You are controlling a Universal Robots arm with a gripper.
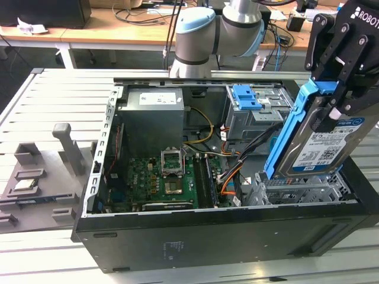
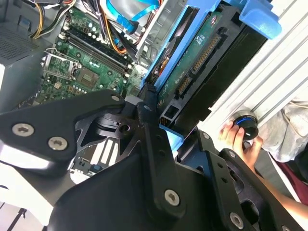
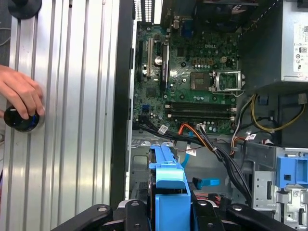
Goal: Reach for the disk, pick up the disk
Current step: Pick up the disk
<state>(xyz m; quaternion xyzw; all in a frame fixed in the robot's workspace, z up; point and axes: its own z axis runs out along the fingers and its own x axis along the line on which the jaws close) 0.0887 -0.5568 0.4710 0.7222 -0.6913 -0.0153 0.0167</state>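
Arm [image 1: 201, 29] w/ grey tube and pale blue joint caps reaches in from the far side of the exterior view; its black gripper [image 1: 334, 103] sits high at the exterior view's right, pointing down, fingers [image 1: 323, 121] clamped on the disk [image 1: 320, 148], which hangs tilted, clear of the case. In both wrist views the gripper's black linkage [image 2: 144, 159] w/ silver bolts frames the blue rail. A person's hand [image 3: 19, 94] rests on a dark round knob [image 3: 19, 120].

open computer case [image 1: 177, 236], green motherboard [image 3: 192, 82]
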